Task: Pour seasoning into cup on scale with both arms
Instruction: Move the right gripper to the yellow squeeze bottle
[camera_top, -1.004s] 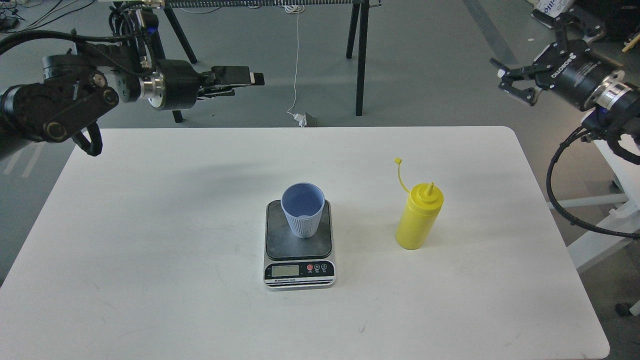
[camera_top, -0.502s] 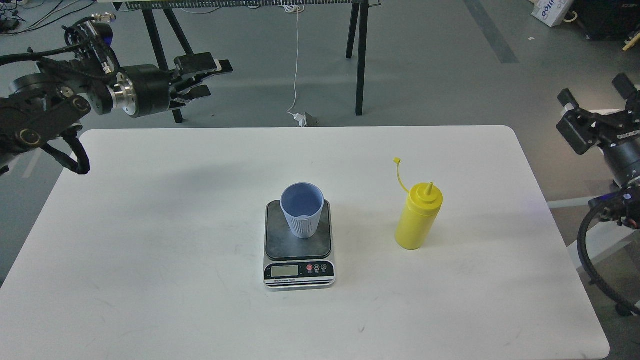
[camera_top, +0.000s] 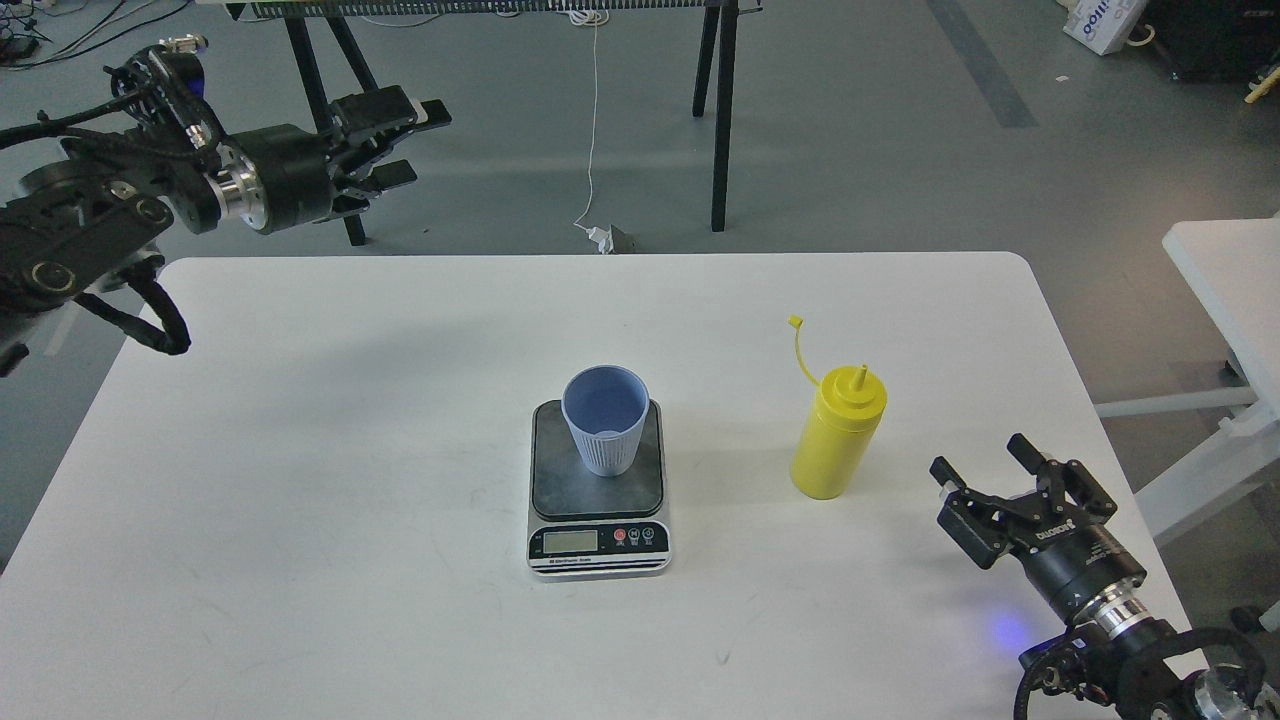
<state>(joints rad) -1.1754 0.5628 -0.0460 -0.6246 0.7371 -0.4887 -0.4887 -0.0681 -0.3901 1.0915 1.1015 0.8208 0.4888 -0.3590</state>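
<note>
Yellow squeeze bottle (camera_top: 836, 436) upright on white table (camera_top: 300, 480), right of scale (camera_top: 598, 490), apart from it; cap strap sticking up at left of nozzle. Light-blue cup (camera_top: 605, 420) upright on scale plate. Right gripper (camera_top: 985, 468) low over table near right edge, fingers spread, near bottle, not touching. Left gripper (camera_top: 405, 140) beyond far left corner, fingers parted, holding nothing.

Cup (camera_top: 606, 420) on scale (camera_top: 598, 487) at centre of bench (camera_top: 300, 450); bottle (camera_top: 836, 432) to their right, apart; right tool (camera_top: 985, 470) right of and before bottle; left tool (camera_top: 405, 140) beyond bench's far-left corner
</note>
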